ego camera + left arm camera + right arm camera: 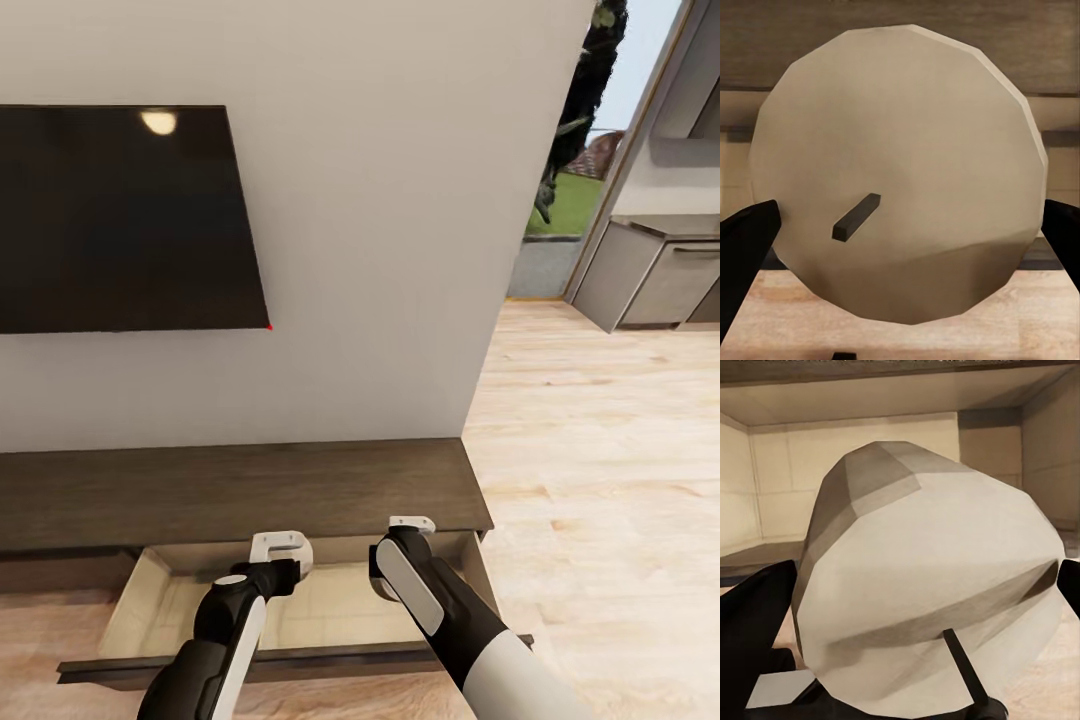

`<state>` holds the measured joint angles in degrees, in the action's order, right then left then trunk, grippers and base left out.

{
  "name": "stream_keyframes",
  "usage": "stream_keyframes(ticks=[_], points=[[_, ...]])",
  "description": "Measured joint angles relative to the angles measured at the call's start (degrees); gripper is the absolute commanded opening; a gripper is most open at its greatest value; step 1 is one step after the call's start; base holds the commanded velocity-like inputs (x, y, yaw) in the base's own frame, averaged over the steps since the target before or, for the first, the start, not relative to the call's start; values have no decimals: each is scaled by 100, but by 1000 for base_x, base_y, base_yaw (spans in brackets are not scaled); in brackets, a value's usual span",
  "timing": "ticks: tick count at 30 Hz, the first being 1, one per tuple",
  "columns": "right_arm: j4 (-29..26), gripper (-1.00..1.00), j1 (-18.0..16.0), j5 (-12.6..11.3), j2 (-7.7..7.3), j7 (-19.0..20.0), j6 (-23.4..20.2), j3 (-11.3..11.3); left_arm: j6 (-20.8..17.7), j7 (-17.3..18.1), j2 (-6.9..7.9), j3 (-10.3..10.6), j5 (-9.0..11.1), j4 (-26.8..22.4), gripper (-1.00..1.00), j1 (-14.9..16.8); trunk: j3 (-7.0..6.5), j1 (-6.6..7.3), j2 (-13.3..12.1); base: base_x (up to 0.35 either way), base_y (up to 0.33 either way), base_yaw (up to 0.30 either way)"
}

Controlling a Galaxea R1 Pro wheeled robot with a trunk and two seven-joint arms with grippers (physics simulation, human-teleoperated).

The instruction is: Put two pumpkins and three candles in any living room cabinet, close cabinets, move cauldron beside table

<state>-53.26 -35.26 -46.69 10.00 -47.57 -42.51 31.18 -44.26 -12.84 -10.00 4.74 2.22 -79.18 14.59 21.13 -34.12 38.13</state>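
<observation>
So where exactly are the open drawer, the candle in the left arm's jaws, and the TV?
open drawer (320, 600): head view, on its pale beige floor.
left candle (900, 157): left wrist view, on its flat round end, above the dark wick.
TV (120, 215): head view, middle of the dark screen.

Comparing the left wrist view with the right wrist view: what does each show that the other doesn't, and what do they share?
Left wrist view: a pale round candle with a short dark wick, seen end-on in the left pincer, with the dark-brown wooden cabinet behind it.

Right wrist view: a pale faceted candle, seen mostly end-on at a tilt in the right pincer, with the pale beige inside of the open drawer behind it.

Shared: a candle sits between black fingers in each.
</observation>
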Motion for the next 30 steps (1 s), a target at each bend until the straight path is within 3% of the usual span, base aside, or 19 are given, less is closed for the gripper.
stream_keyframes(ticks=[18, 24, 30], points=[[0, -100, 1, 20, 0, -1, 48, 10, 1, 0, 0, 8, 9, 7, -100, 0, 323, -395, 722, 0, 0, 0], [-3, -100, 1, 20, 0, -4, 57, 5, -9, -26, 0, 329, 39, 8, -100, 0, 431, -527, 963, 0, 0, 0], [-15, -100, 1, 12, 0, -7, 57, 2, -43, -77, 0, 384, 26, 14, -100, 0, 539, -659, 1203, 0, 0, 0]])
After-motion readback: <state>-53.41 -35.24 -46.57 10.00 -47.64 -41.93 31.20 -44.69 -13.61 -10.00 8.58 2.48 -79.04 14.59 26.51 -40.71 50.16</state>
